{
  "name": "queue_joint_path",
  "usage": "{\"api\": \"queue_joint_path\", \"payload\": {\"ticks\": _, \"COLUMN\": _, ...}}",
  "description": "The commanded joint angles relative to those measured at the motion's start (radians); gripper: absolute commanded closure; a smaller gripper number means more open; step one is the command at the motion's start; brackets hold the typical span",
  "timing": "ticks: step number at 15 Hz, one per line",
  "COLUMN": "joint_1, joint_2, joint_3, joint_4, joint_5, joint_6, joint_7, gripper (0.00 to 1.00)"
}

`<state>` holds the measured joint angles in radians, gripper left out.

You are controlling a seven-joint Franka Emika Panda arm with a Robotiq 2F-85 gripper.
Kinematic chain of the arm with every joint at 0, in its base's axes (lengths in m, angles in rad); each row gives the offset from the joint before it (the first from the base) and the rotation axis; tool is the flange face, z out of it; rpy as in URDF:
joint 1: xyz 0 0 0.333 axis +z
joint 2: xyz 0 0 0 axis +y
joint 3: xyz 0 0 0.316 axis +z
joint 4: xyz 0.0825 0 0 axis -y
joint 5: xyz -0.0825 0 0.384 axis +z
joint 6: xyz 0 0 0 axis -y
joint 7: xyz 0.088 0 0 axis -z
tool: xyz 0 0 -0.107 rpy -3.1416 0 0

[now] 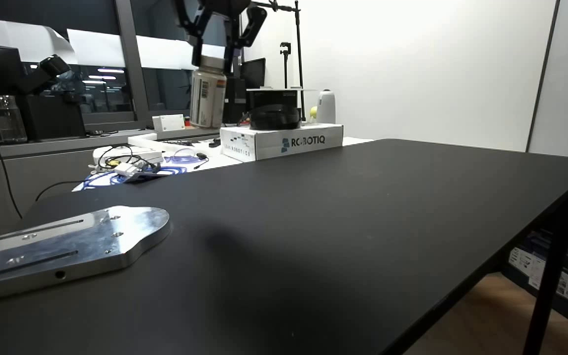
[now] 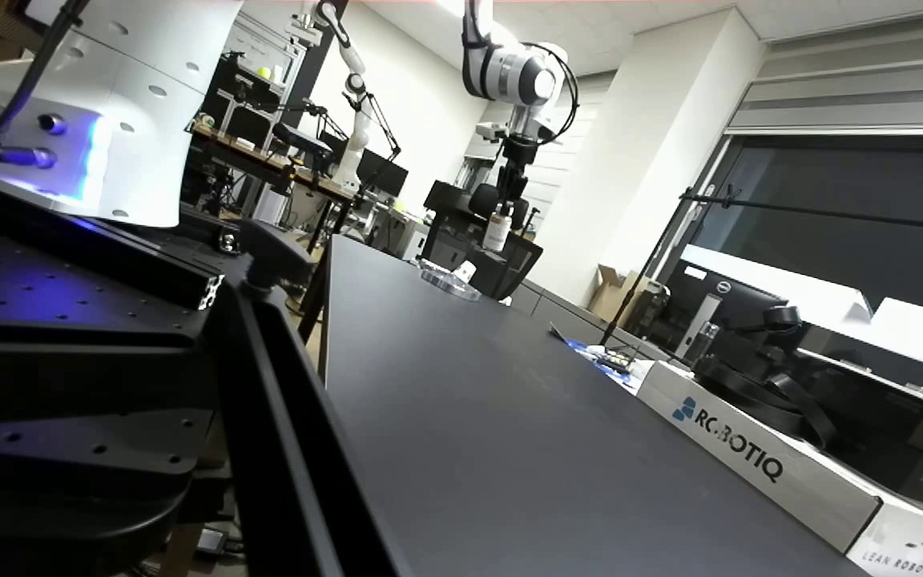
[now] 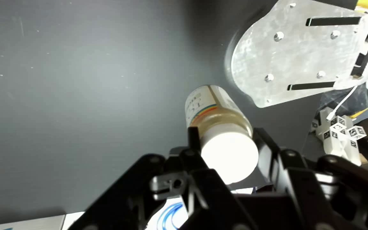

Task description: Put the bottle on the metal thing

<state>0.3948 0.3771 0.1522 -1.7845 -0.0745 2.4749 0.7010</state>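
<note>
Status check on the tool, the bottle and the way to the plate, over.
Tool shut on bottle at the cap end. Bottle held aloft, not yet on plate. No obstacle seen between bottle and plate.

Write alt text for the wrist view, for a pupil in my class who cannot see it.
The tool grips a small bottle near its white cap, holding it above a dark tabletop. At upper right lies a slotted, round-ended silver metal plate, the bottle not yet on it. Lower at right are white pieces with black square patterns.
</note>
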Motion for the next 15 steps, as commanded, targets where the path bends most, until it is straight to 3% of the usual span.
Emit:
{"api": "queue_joint_path", "payload": {"ticks": 1, "joint_1": 0.03, "joint_2": 0.109, "joint_3": 0.017, "joint_4": 0.167, "joint_5": 0.014, "joint_6": -0.079, "joint_7": -0.035, "gripper": 0.81}}
{"api": "queue_joint_path", "payload": {"ticks": 3, "joint_1": 0.055, "joint_2": 0.159, "joint_3": 0.005, "joint_4": 0.231, "joint_5": 0.007, "joint_6": -0.132, "joint_7": -0.018, "gripper": 0.81}}
{"api": "queue_joint_path", "payload": {"ticks": 4, "joint_1": 0.051, "joint_2": 0.098, "joint_3": 0.002, "joint_4": 0.133, "joint_5": 0.01, "joint_6": -0.069, "joint_7": -0.022, "gripper": 0.56}}
{"api": "queue_joint_path", "payload": {"ticks": 12, "joint_1": 0.063, "joint_2": 0.154, "joint_3": -0.003, "joint_4": 0.204, "joint_5": 0.012, "joint_6": -0.103, "joint_7": -0.023, "gripper": 0.56}}
{"api": "queue_joint_path", "payload": {"ticks": 13, "joint_1": 0.071, "joint_2": 0.165, "joint_3": -0.009, "joint_4": 0.219, "joint_5": -0.002, "joint_6": -0.096, "joint_7": -0.019, "gripper": 0.81}}
{"api": "queue_joint_path", "payload": {"ticks": 15, "joint_1": 0.08, "joint_2": 0.202, "joint_3": -0.003, "joint_4": 0.264, "joint_5": -0.005, "joint_6": -0.101, "joint_7": -0.039, "gripper": 0.81}}
